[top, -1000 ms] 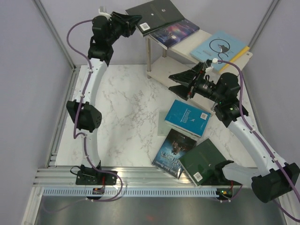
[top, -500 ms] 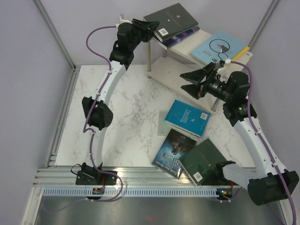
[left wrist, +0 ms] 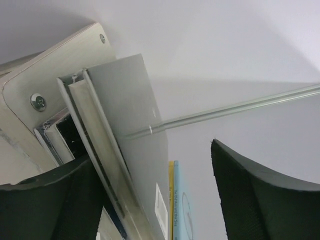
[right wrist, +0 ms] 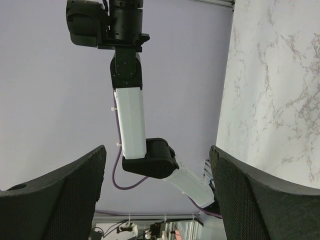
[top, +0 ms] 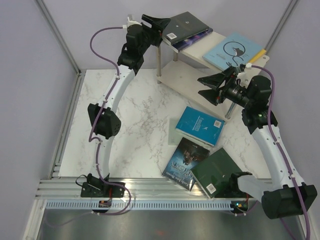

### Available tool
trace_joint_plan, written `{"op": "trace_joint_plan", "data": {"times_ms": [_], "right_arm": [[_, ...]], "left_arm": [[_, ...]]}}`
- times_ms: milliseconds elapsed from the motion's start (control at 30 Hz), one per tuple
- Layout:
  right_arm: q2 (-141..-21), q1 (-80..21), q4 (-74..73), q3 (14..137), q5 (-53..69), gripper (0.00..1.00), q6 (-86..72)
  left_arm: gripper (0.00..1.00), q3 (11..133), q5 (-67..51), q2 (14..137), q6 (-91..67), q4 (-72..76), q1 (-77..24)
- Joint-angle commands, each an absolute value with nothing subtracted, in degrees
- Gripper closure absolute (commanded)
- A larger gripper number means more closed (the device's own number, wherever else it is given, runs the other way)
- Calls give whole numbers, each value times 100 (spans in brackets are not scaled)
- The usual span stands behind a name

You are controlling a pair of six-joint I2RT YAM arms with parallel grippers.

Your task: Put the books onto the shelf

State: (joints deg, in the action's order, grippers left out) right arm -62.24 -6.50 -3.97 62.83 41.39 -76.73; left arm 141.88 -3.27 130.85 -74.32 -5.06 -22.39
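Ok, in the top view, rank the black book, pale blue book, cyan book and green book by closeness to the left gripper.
From the left gripper:
1. black book, on the shelf, right beside it.
2. pale blue book, shelf's right end.
3. cyan book, mid table.
4. green book, table's near edge.

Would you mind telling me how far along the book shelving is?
Done: the black book lies on the purple book on the shelf, beside a pale book. In hand: nothing; left gripper open at the black book's edge, right gripper open, empty. Left: cyan book, dark blue book and green book on the table.
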Motion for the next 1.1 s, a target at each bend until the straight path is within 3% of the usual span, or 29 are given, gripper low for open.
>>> {"op": "trace_joint_plan", "data": {"times_ms": [0,267,800,1000,1067], "right_arm": [[-6266,-606,-413,6381,4359,13,-7646],[-6267,-589,-404,6205,4403,13,-7629],[-6214,-589,-404,5924,4386,14,-7611],[-6205,-589,-404,5827,4368,15,-7585],[-6196,-580,-404,5792,4377,15,-7567]], "left_arm": [[16,14256,-61,12656,-6663,-597,-2259],[15,14071,-18,12322,-5495,-1238,-2259],[20,13519,325,11874,-5221,-1670,-2241],[23,13456,299,11804,-5229,-1731,-2206],[29,13456,299,11777,-5291,-1740,-2206]]}}
